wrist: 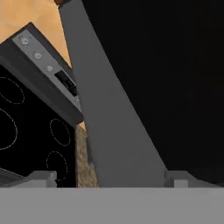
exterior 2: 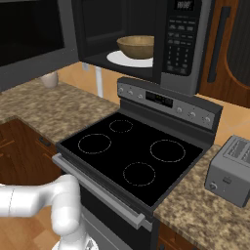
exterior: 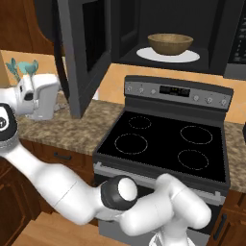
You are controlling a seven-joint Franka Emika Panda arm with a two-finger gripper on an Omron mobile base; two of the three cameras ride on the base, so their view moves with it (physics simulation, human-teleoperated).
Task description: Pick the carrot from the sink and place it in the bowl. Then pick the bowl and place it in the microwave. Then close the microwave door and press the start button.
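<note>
The black microwave (exterior: 238, 43) (exterior 2: 180, 39) hangs over the stove with its door swung open to the left. Inside, the tan wooden bowl (exterior: 170, 43) (exterior 2: 136, 46) sits on the white turntable plate (exterior: 190, 56) (exterior 2: 119, 59). The carrot is hidden from view and the sink is out of view. My gripper (exterior: 56, 93) is at the outer face of the microwave door (exterior: 81, 53) (exterior 2: 34, 44), near its lower edge. In the hand view the gripper (wrist: 111, 177) is open with its fingertips (wrist: 41, 177) wide apart. The door's grey edge (wrist: 109, 131) runs up between them, and nothing is held.
A black stove (exterior: 168, 139) (exterior 2: 132, 151) with a grey control strip lies under the microwave. Speckled counter (exterior: 57, 127) runs on both sides. A grey toaster (exterior 2: 229, 171) stands at the right and a pale cup (exterior 2: 49, 78) by the back wall at the left.
</note>
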